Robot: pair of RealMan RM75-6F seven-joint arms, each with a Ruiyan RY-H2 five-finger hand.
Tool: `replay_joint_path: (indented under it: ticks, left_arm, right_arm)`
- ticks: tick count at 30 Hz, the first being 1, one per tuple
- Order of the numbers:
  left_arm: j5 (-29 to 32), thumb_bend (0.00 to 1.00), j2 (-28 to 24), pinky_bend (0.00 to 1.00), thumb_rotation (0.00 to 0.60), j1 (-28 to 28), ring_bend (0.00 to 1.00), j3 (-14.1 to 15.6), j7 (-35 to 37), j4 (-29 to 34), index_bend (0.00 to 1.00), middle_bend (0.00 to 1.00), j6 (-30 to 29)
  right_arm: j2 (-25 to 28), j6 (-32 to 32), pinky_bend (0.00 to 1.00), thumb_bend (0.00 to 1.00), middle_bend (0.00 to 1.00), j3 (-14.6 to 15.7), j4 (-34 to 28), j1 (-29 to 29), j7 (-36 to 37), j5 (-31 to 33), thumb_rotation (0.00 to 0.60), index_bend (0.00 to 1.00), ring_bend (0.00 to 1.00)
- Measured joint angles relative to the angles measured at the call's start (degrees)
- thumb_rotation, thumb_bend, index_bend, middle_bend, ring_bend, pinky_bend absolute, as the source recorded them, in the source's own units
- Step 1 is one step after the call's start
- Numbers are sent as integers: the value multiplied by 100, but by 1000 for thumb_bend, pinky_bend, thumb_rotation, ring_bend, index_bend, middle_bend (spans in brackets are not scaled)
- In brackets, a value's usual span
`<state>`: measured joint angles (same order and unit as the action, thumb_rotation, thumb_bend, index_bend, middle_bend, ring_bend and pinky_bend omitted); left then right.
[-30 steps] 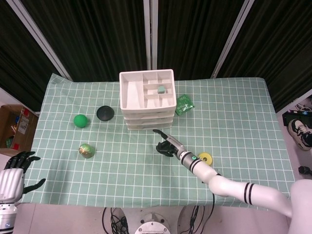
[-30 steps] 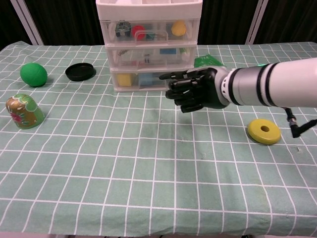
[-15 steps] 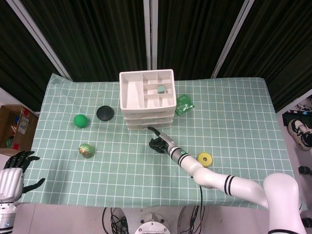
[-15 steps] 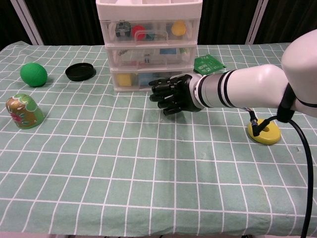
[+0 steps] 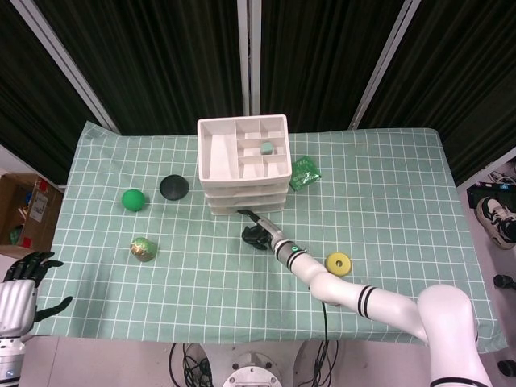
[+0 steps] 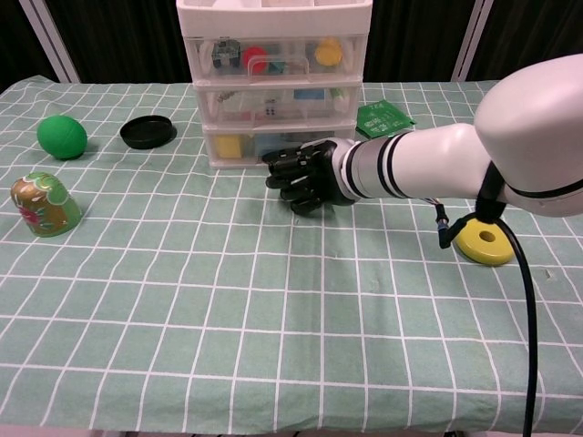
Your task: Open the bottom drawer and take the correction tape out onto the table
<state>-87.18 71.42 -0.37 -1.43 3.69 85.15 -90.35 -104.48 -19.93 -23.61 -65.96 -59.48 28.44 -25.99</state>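
The white three-drawer unit [image 5: 242, 165] [image 6: 273, 82] stands at the back middle of the table, all drawers closed. Its bottom drawer [image 6: 239, 146] has a clear front; a yellow item [image 6: 228, 146] and a blue item [image 6: 269, 144] show through it, and I cannot tell which is the correction tape. My right hand [image 5: 256, 234] [image 6: 305, 175] hovers low just in front of that drawer, fingers apart and holding nothing; whether its fingertips touch the drawer front is unclear. My left hand [image 5: 22, 272] hangs open off the table's front left corner.
A green ball [image 5: 133, 199] [image 6: 62, 137], a black lid [image 5: 174, 187] [image 6: 148, 131] and a green-gold doll [image 5: 144, 248] [image 6: 41, 205] lie left of the drawers. A green packet [image 5: 305, 173] [image 6: 383, 116] and a yellow ring [image 5: 339, 262] [image 6: 485, 242] lie to the right.
My right hand has moved left and toward the drawer unit, ending close to the bottom drawer's front. The left hand has barely moved.
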Motion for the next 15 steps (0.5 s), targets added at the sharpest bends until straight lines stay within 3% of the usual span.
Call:
replay_joint_path:
  ticks: [15]
  left_arm:
    - [10,0,9,186,600,32,153,1,34,-37,329,218,-11]
  right_arm:
    - [-221,118,1000,778,841,-101,397,-95,22,-67,600,107,935]
